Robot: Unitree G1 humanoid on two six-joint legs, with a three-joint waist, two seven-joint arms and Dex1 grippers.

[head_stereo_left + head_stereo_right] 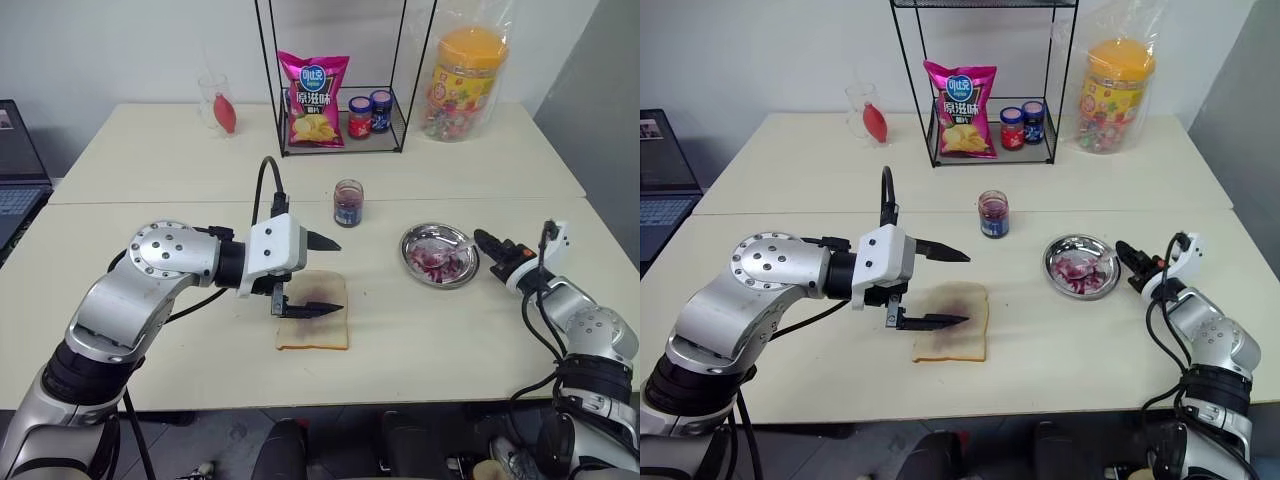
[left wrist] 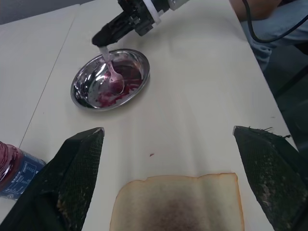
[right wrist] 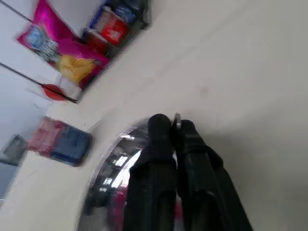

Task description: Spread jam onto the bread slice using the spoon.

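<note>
From my seat behind the head camera, the table point(image 1: 420, 330) carries everything. The bread slice point(image 1: 314, 325) lies near centre, toward the near edge. The jam point(image 1: 348, 203) jar stands at about one o'clock from it, near. The metal dish point(image 1: 438, 254) sits at roughly two o'clock from the bread, well apart, and the spoon point(image 2: 113, 77) lies in it. At twelve o'clock, far back, I see the wire rack point(image 1: 340, 80) holding the chip bag point(image 1: 313, 98) with two small jars point(image 1: 369, 113) at the bag's three o'clock. The candy tub point(image 1: 464, 80) stands at the rack's three o'clock, the glass point(image 1: 217, 102) at its nine o'clock.
</note>
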